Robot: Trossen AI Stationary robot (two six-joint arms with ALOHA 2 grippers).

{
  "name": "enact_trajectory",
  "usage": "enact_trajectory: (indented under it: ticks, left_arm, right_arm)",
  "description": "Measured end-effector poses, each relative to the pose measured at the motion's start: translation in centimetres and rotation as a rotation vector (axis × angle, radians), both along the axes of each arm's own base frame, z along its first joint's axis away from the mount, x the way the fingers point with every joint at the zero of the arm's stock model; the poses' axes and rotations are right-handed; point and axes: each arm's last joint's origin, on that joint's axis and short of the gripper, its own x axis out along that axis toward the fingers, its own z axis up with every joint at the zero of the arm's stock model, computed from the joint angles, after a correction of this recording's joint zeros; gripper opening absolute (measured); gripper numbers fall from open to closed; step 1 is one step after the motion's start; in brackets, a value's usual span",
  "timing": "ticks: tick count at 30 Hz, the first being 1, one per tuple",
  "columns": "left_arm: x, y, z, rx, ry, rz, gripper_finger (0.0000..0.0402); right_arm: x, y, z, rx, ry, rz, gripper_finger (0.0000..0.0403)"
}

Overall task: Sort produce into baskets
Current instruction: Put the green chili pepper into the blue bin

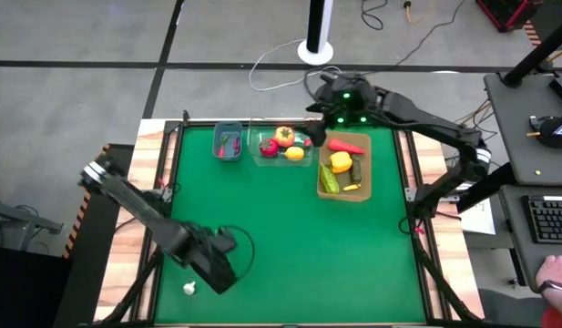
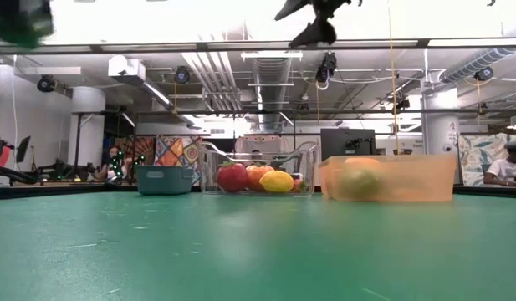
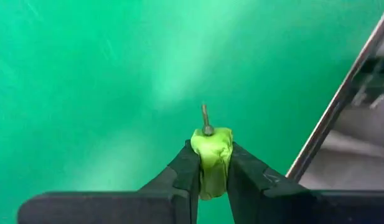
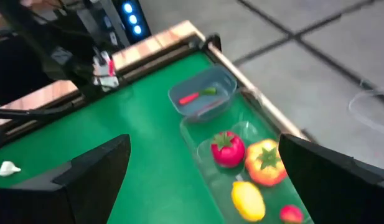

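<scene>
Left tool [image 3: 208, 163] grips green piece [image 3: 211, 152] | green table [image 1: 299, 246] | workshop behind

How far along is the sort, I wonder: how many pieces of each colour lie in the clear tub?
Red: 2, a tomato and a small red piece
Orange: 1, a pepper
Yellow: 1, a lemon
Total: 4 in the clear tub

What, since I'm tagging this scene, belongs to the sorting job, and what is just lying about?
Job: green piece pinched in the left claw; small white piece on the mat; blue-grey bin, clear tub and tan tray with their produce; open right claw above the tub.
Lying about: keyboard; floor cables.
</scene>
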Motion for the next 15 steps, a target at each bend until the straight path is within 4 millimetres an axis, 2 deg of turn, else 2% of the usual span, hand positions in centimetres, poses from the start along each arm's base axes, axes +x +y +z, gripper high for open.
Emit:
enact_trajectory:
  ticks: [4, 8, 11, 15]
  left_arm:
    - [-1.7, 3.5, 4.3, 0.095, -0.226, 0.084, 0.0033]
    - [-3.1, 6.8, 8.3, 0.179, -0.496, 0.191, 0.0031]
    - [-3.5, 8.4, 10.8, 0.248, -0.691, 0.227, 0.0031]
    - [-3.2, 9.6, 13.6, 0.329, -0.905, 0.189, 0.003]
  right_arm:
    - [-1.1, 0.9, 1.3, -0.055, -0.031, 0.041, 0.04]
    - [-1.1, 2.6, 2.0, -0.087, -0.071, 0.148, 0.04]
    - [-0.4, 4.6, 2.3, -0.12, -0.12, 0.248, 0.04]
    - [1.1, 8.1, 2.5, -0.227, -0.174, 0.406, 0.04]
